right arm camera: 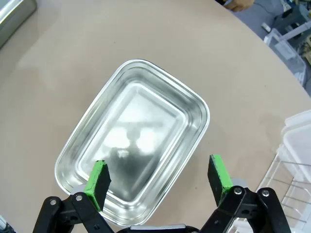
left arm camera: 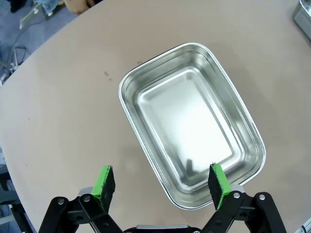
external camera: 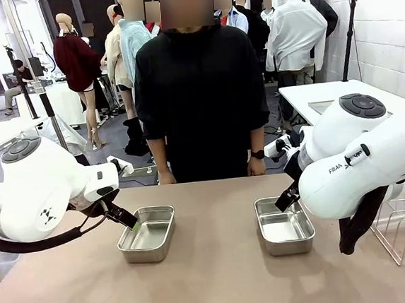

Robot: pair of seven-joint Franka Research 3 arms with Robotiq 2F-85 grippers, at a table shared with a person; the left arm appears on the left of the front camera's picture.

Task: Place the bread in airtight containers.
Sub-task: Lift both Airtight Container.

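Left gripper (left arm camera: 159, 178) open, jaws wide, hovering over near corner of left tin (left arm camera: 187, 116). Right gripper (right arm camera: 158, 175) open likewise, near end of right tin (right arm camera: 138, 131) between its fingers. Both tins on table (external camera: 213, 278).

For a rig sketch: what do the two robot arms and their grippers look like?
Both arms are white rounded shells with dark grey round joint caps. The left arm has a black cable looping beneath it; the right arm bears black lettering. The left gripper and right gripper have black bolted linkage fingers tipped with bright green pads.
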